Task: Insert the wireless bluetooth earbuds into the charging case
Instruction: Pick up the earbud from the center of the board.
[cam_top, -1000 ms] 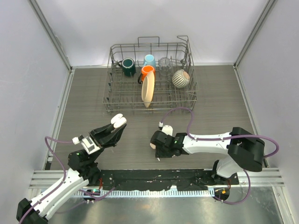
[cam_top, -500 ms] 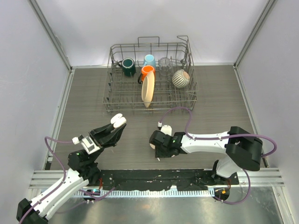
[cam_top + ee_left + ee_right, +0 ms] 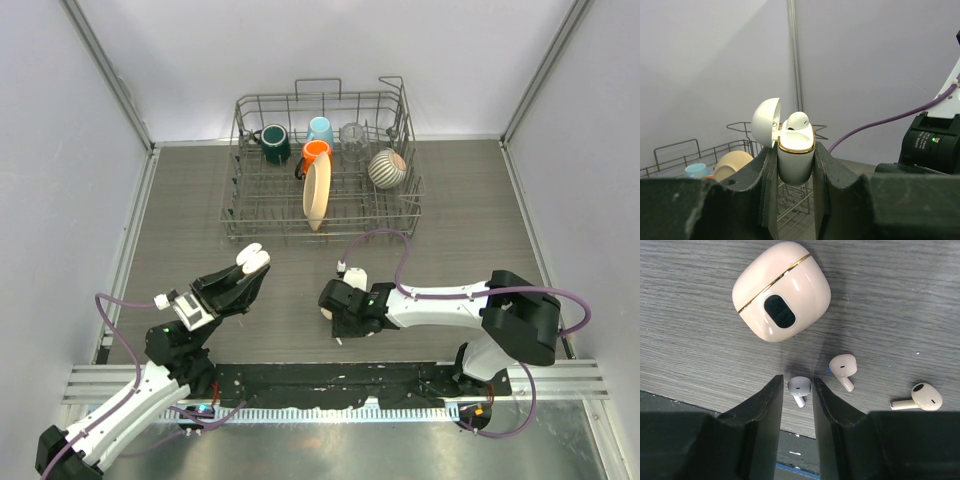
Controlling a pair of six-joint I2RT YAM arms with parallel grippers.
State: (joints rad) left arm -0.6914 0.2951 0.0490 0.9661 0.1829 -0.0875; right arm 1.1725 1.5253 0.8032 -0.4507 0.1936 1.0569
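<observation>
My left gripper (image 3: 796, 167) is raised off the table and shut on a white charging case (image 3: 796, 155) with a gold rim. Its lid (image 3: 765, 121) hangs open to the left, and one white earbud (image 3: 798, 120) sits in it. In the top view that gripper (image 3: 252, 264) is left of centre. My right gripper (image 3: 798, 381) is down at the table, its jaws narrowly open on either side of a white earbud (image 3: 800, 386). The bud lies on the wood against the right finger, with a sliver of gap at the left finger. Two more earbuds (image 3: 843, 366) (image 3: 925, 396) lie to its right.
A closed pink case (image 3: 781, 291) with a gold seam lies just beyond the right gripper's fingertips. A wire dish rack (image 3: 320, 170) with mugs, a glass and a bowl stands at the back. The black table edge (image 3: 805, 460) runs close under the right fingers.
The right gripper has stayed in place and its jaws have narrowed a little around the earbud. The left arm and its case have not moved.
</observation>
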